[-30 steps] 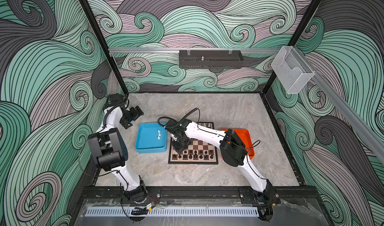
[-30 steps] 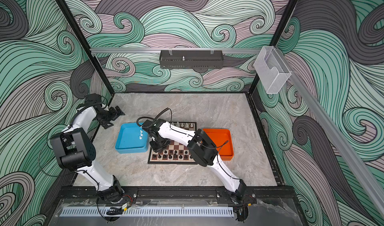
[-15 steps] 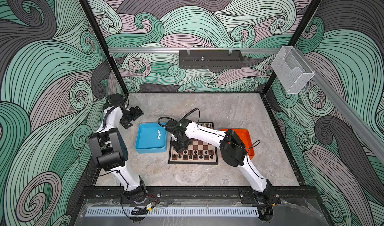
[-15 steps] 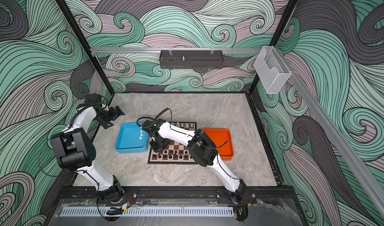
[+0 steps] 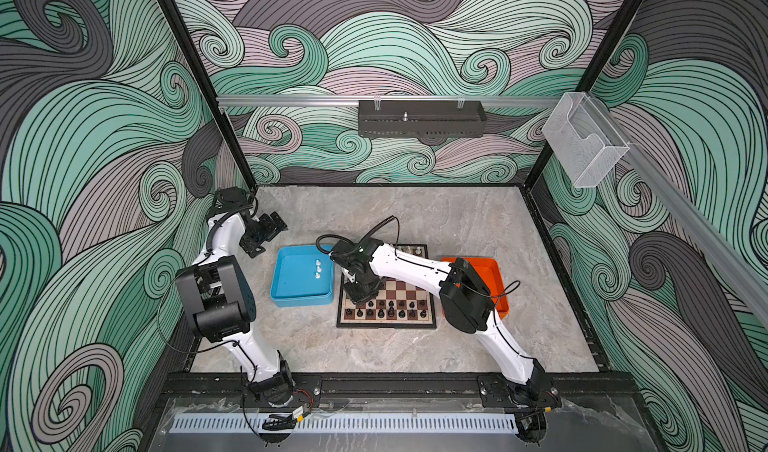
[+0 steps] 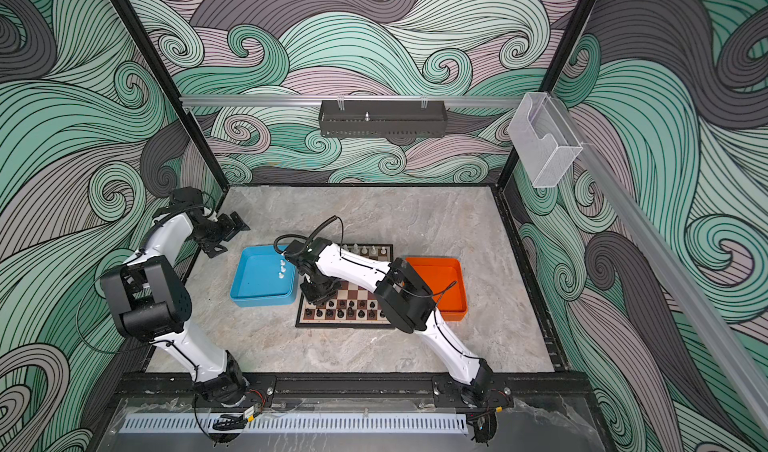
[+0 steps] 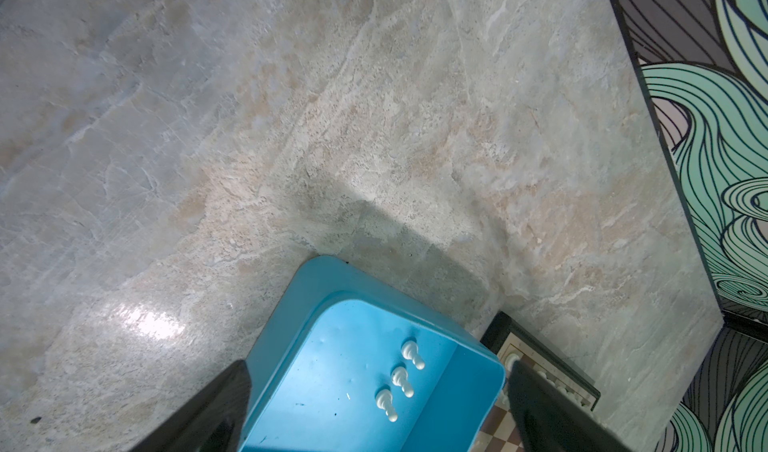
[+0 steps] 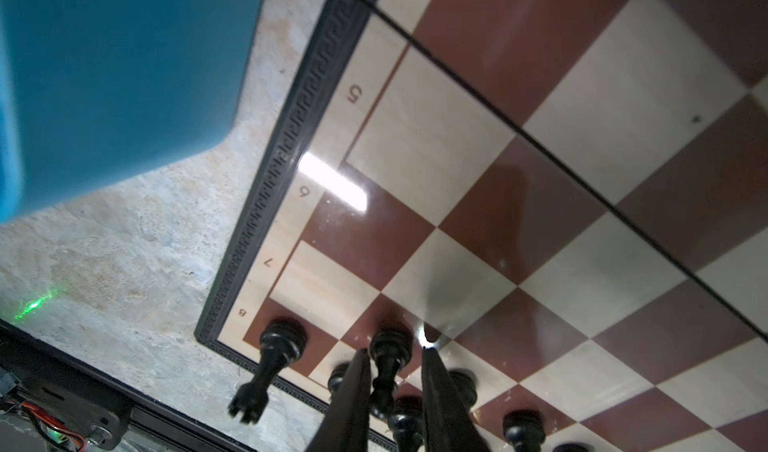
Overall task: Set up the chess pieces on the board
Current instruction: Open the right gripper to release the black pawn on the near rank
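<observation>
Marble-look worktop (image 5: 436,217) carries the board (image 5: 386,324) at its middle in both top views. A blue tray (image 5: 301,300) sits just beside one edge and an orange tray (image 5: 492,263) beside the opposite one, handy as stores. Black chess pieces (image 5: 390,309) fill the two near rows, a few white pieces (image 5: 409,249) stand along the far edge, and three white pawns (image 5: 318,268) wait in the blue tray. The right arm (image 5: 407,265) reaches across the board, pointing down near its left edge by the black rows; the left arm (image 5: 226,242) hangs back at the side, I reckon to keep clear. From the left wrist, the left jaws stand wide open with nothing gripped, above bare worktop just off the blue tray (image 7: 291,325) and its white pawns (image 7: 401,381). From the right wrist, the right jaws are parted narrowly either side of a black pawn (image 8: 388,358) standing on its own base on a brown square near the rook (image 8: 274,358). A gap shows on one side, so it looks set down, not gripped.
</observation>
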